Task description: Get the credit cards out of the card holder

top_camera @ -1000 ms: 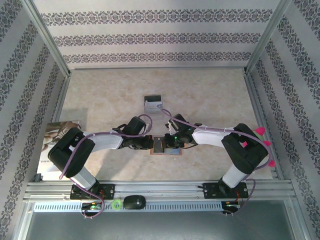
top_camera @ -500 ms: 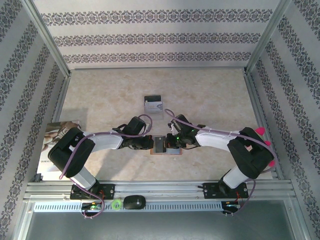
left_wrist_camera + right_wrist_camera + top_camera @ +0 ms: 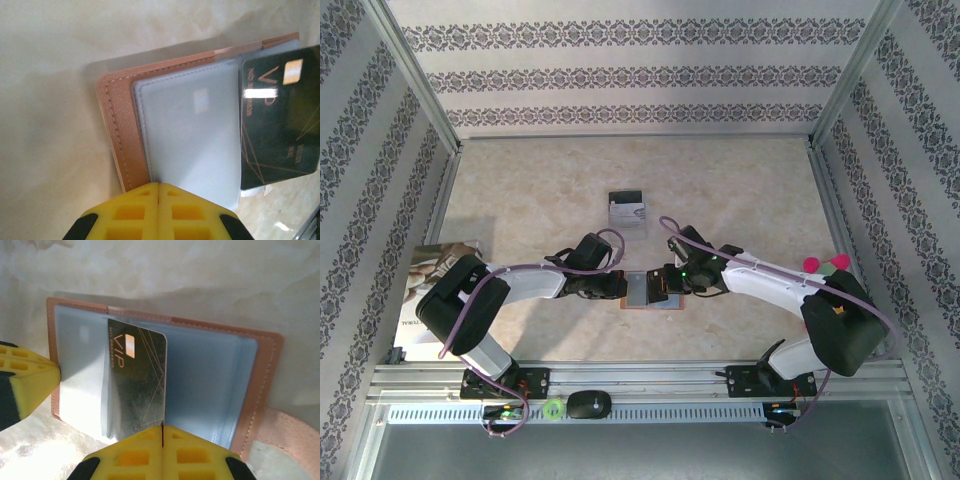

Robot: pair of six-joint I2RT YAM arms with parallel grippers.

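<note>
Top external: card holder (image 3: 642, 291) lies open and flat on the table (image 3: 520, 190), near the front edge, midway between the two arms. Left gripper (image 3: 619, 287) is at its left edge and right gripper (image 3: 666, 284) at its right side; jaw gaps are too small to read here. A silvery plastic case (image 3: 627, 209) with a black end sits well behind the holder, apart from it. A printed sheet (image 3: 432, 272) lies at the table's left edge.

Left wrist: left gripper (image 3: 159, 186) has its yellow fingers (image 3: 130, 215) pressed together with no gap. The tips sit at the near edge of the card holder (image 3: 116, 125), where tan leather meets the blue-grey panel (image 3: 190, 145). I cannot tell whether they pinch a leaf or only press on it. A dark credit card (image 3: 280, 120) with gold "VIP" lettering and a chip lies over the panel's right side.

Right wrist: right gripper (image 3: 162, 432) is closed, with the seam between its fingers meeting the lower corner of the credit card (image 3: 137, 380), so the card is pinched there. The card stands tilted up out of the clear sleeves near the middle of the card holder (image 3: 260, 385). The left gripper (image 3: 30, 382) touches the holder's left edge. A tan strap (image 3: 295, 432) trails from the holder's lower right.
</note>
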